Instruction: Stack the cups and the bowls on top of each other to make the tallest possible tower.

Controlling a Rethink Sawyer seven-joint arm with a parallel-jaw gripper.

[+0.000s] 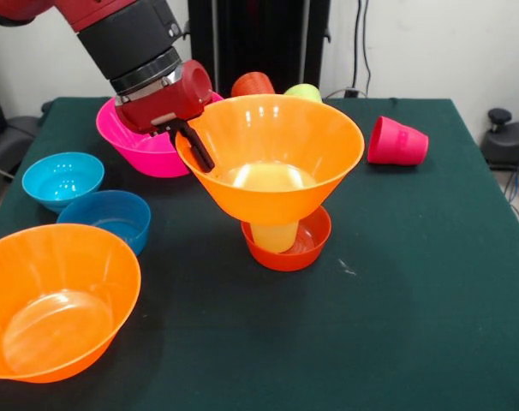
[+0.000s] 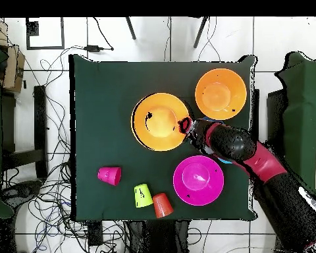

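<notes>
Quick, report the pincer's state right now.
Pincer: shut on the rim of the large orange bowl, which sits on the pale yellow cup inside the small red-orange bowl.

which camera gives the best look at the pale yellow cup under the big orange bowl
The front view: the pale yellow cup shows standing in the small red-orange bowl, below the large orange bowl. In the overhead view that bowl covers it.
</notes>
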